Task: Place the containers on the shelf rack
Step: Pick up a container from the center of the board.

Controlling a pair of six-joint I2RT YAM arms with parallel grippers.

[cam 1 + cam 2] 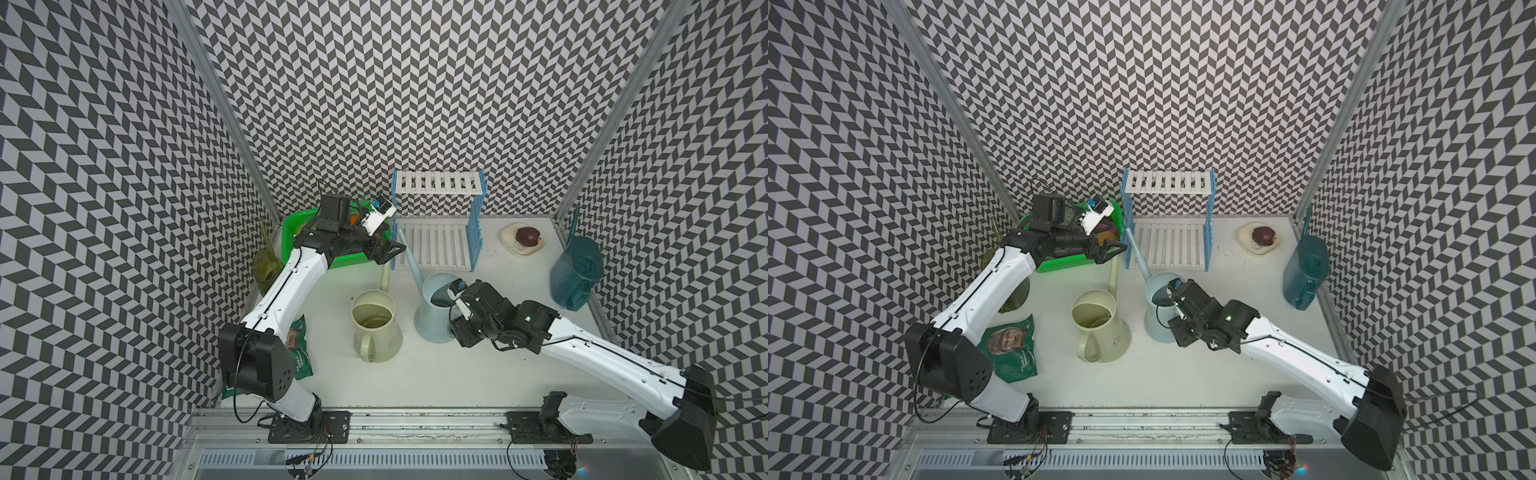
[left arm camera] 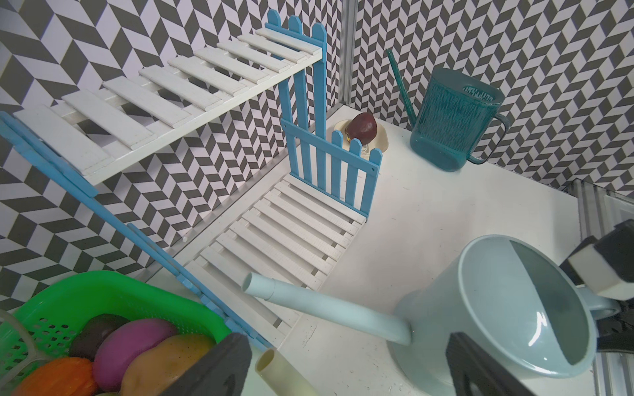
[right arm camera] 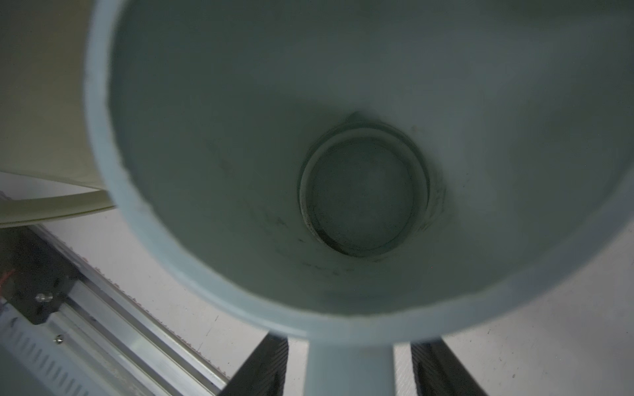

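olive can [image 1: 266, 270] at worktop [image 1: 478, 374] left edge | snack bag [image 1: 1011, 345], white print too small to read | left gripper [image 1: 392, 249] spread wide beside basket [image 1: 299, 224] | cream can [image 1: 376, 328] and pale blue can [image 1: 432, 316] mid-worktop, in front of shelf rack [image 1: 436, 232] | right gripper [image 3: 350, 343] straddles blue can's handle [image 3: 350, 377], slim gaps either side, seen in right wrist view only | teal can [image 1: 575, 270] at right edge

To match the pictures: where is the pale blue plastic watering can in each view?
Top view: pale blue plastic watering can near picture centre.
Top view: likewise near centre.
Left wrist: foreground, whole can with spout.
Right wrist: its inside fills the picture.
Shared landmark: cream plastic watering can beside it.
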